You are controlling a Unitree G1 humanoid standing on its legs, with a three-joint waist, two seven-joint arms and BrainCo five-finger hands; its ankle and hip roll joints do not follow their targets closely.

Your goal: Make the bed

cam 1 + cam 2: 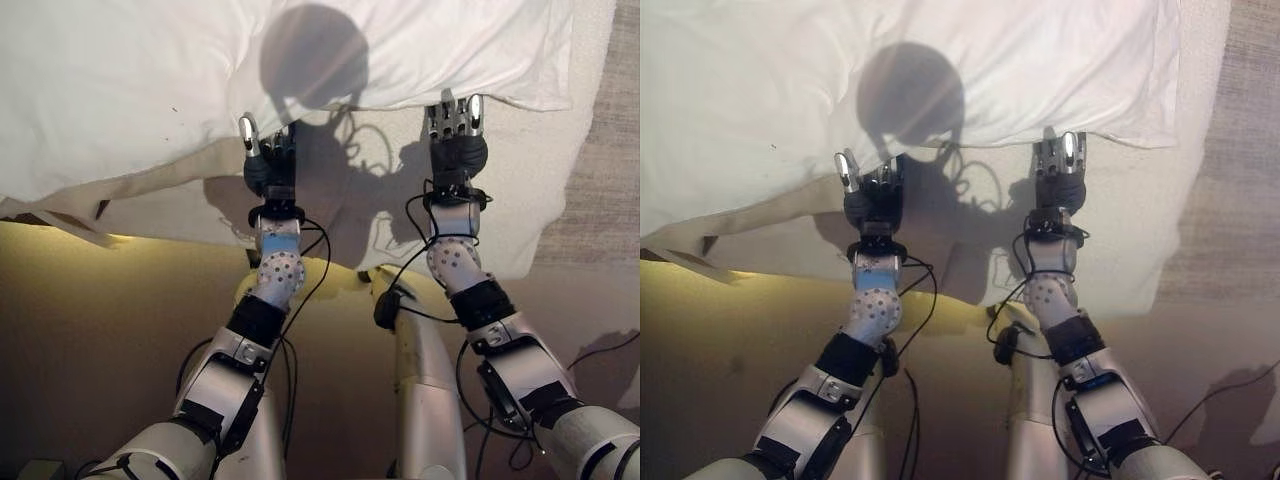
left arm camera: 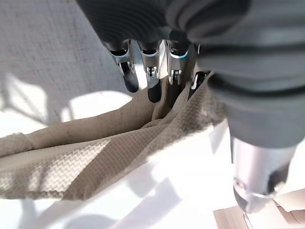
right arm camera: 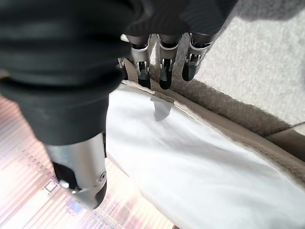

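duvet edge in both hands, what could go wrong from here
1. The left hand has the beige blanket bunched at its fingers, and its hold on the white duvet is not clear, so the layers may pull unevenly.
2. The right hand meets the duvet edge near the fingertips, a shallow hold that might slip.
3. The duvet's left side sags lower, so it may end up crooked.

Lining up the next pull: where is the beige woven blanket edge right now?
In the left eye view, the beige woven blanket edge runs under the white duvet, on the robot's left, bunched at the left hand.
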